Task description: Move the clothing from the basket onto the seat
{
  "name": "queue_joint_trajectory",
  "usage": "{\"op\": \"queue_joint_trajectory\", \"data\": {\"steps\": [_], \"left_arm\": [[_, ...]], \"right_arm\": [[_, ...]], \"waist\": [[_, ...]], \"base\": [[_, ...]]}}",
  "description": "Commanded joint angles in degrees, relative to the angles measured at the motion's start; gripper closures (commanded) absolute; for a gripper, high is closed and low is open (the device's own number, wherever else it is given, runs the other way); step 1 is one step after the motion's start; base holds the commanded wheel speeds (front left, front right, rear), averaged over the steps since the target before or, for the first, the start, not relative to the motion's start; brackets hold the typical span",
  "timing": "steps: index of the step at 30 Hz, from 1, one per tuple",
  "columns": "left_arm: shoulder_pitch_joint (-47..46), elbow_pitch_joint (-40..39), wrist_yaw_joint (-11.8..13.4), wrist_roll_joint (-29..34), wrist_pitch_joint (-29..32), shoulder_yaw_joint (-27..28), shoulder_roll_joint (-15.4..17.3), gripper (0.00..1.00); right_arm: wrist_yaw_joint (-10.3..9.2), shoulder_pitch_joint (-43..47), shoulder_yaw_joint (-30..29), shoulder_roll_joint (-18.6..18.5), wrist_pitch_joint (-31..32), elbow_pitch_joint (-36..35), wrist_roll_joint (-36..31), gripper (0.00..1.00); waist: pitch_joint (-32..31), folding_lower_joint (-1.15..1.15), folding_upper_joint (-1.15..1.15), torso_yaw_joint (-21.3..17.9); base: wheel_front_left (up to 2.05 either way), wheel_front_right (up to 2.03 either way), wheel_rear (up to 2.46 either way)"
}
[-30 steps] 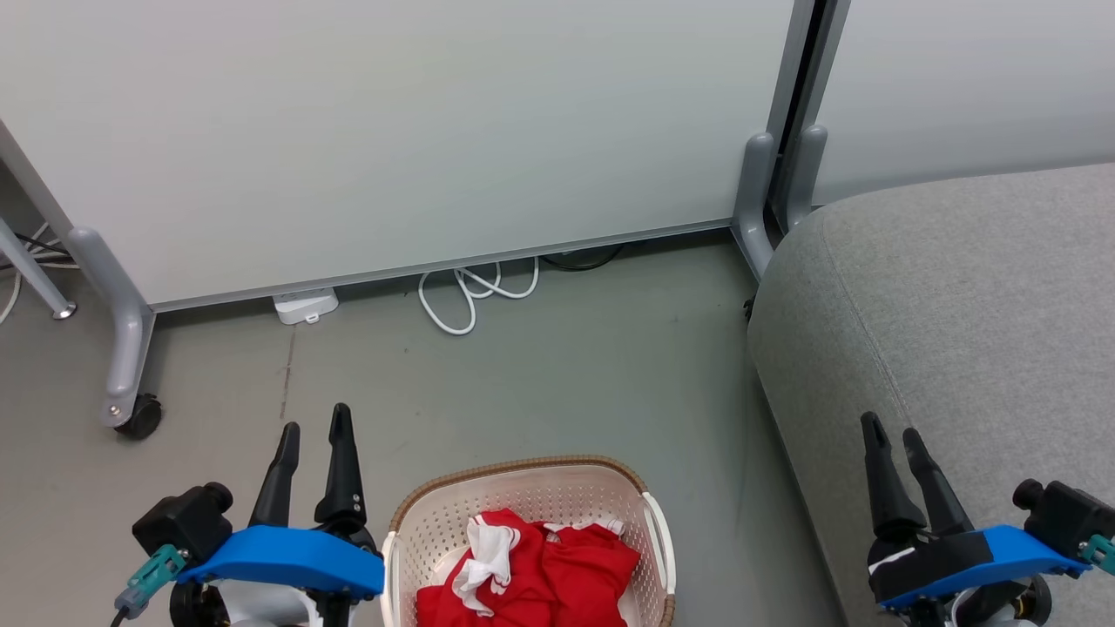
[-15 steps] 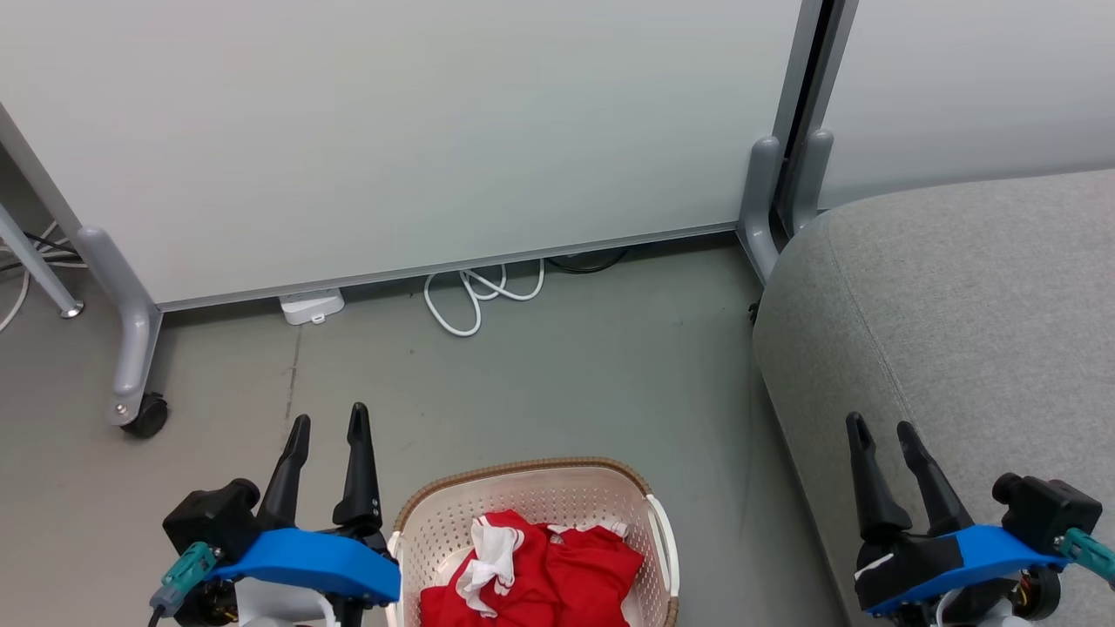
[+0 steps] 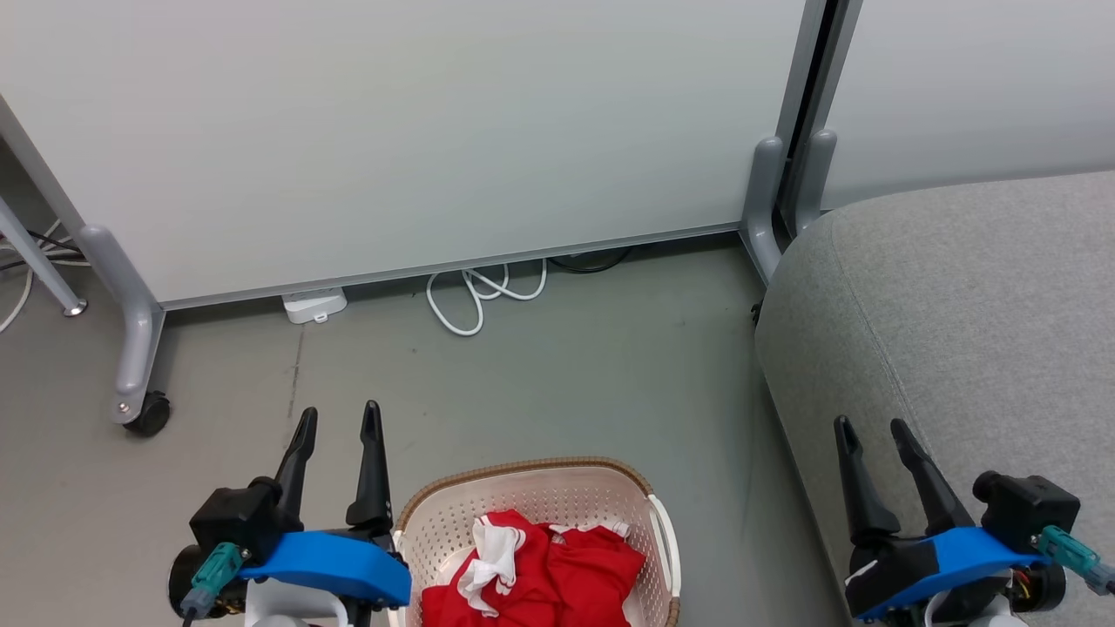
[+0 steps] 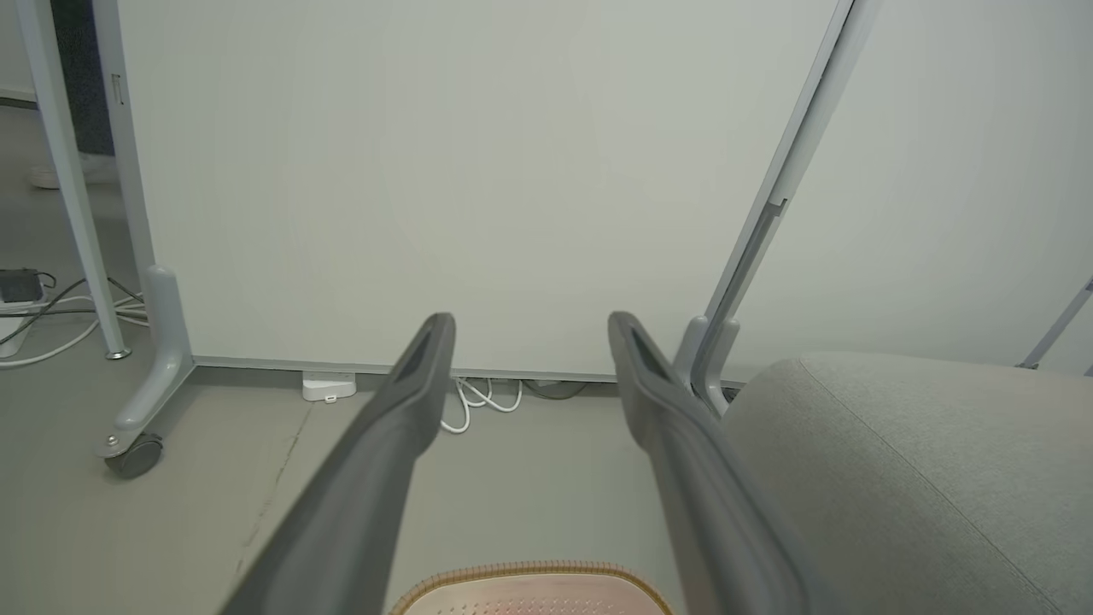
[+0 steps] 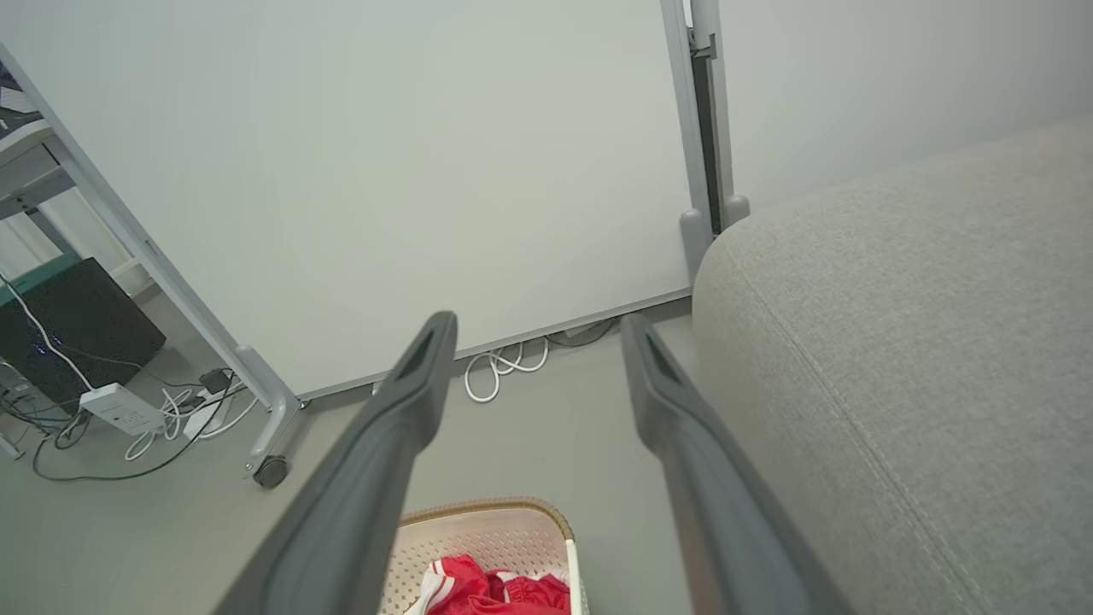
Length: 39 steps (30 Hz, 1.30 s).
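Clothing (image 3: 540, 570) lay bunched inside the basket (image 3: 523, 468), none yet on the seat (image 3: 958, 305) right of the basket. L gripper (image 3: 340, 409) hung just left of the basket and R gripper (image 3: 869, 422) well right of it. Both had fingers parted and nothing held, prob. poised for a reach in.

Grey floor (image 3: 566, 383) under basket (image 3: 523, 465), white cable (image 3: 462, 331)

Red-and-white clothing (image 3: 557, 575), cream brown-rimmed basket (image 3: 523, 498), grey seat (image 3: 967, 322)
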Motion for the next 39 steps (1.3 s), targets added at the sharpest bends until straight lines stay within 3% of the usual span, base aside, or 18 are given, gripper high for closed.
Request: {"op": "queue_joint_trajectory", "data": {"steps": [1,13,39], "left_arm": [[-1.0,-0.1,0.2,1.6,-0.6,-0.1,0.1,0.00],[-0.8,1.1,0.8,6.5,-2.0,-0.5,-0.1,0.00],[-1.5,6.6,1.3,9.9,-4.2,-1.2,-0.5,0.00]], "right_arm": [[0.10,-0.4,0.1,-0.4,-0.5,-0.6,-1.6,0.00],[0.12,0.1,0.2,-0.5,-1.1,-1.1,-7.4,0.00],[0.09,0.2,0.0,-0.5,-2.3,-0.9,-15.4,0.00]], "waist": [[0.0,0.00,0.00,0.0],[-0.3,0.00,0.00,0.3],[-0.6,0.00,0.00,0.9]], "base": [[0.00,0.00,0.00],[0.00,0.00,0.00],[0.00,0.00,0.00]]}}
